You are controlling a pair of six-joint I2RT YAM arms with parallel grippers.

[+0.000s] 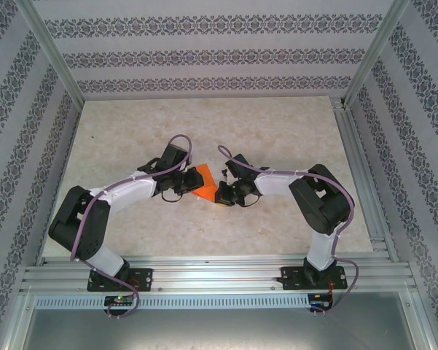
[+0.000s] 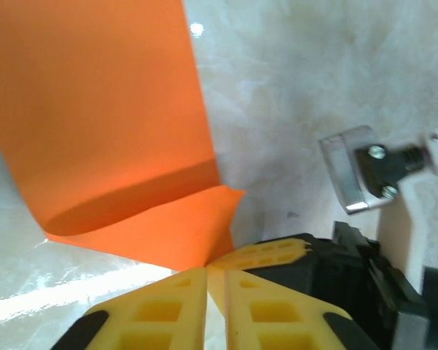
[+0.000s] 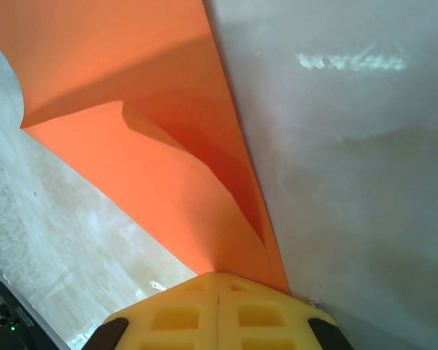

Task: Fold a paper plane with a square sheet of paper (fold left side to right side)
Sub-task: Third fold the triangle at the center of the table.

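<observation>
Seen from above, the thin bright orange sheet of paper (image 1: 203,182) lies near the middle of the pale marbled tabletop (image 1: 277,131). The left claw (image 1: 183,188) and the right claw (image 1: 223,195) meet it from either side. The claws cover part of its outline, so I cannot tell whether it is square or triangular, nor how far any fold has gone.

In the left wrist view, the left claw (image 2: 215,281) has its yellow fingers (image 2: 160,313) closing but still slightly apart, with one corner of the paper (image 2: 109,109) at their tips. That corner is lifted and the sheet curls beneath it, throwing a shadow. The sheet's far part runs out of frame. A metal bracket (image 2: 347,171) at the right is hard to identify.

In the right wrist view, the right claw (image 3: 219,281) is pressed together on an edge of the paper (image 3: 116,58), where a loose flap bows upward.

The sheet looks light and limp, likely to crease wherever it is bent, and it may tear if the claws pull apart. Corners and edges seem the best places to hold it.
</observation>
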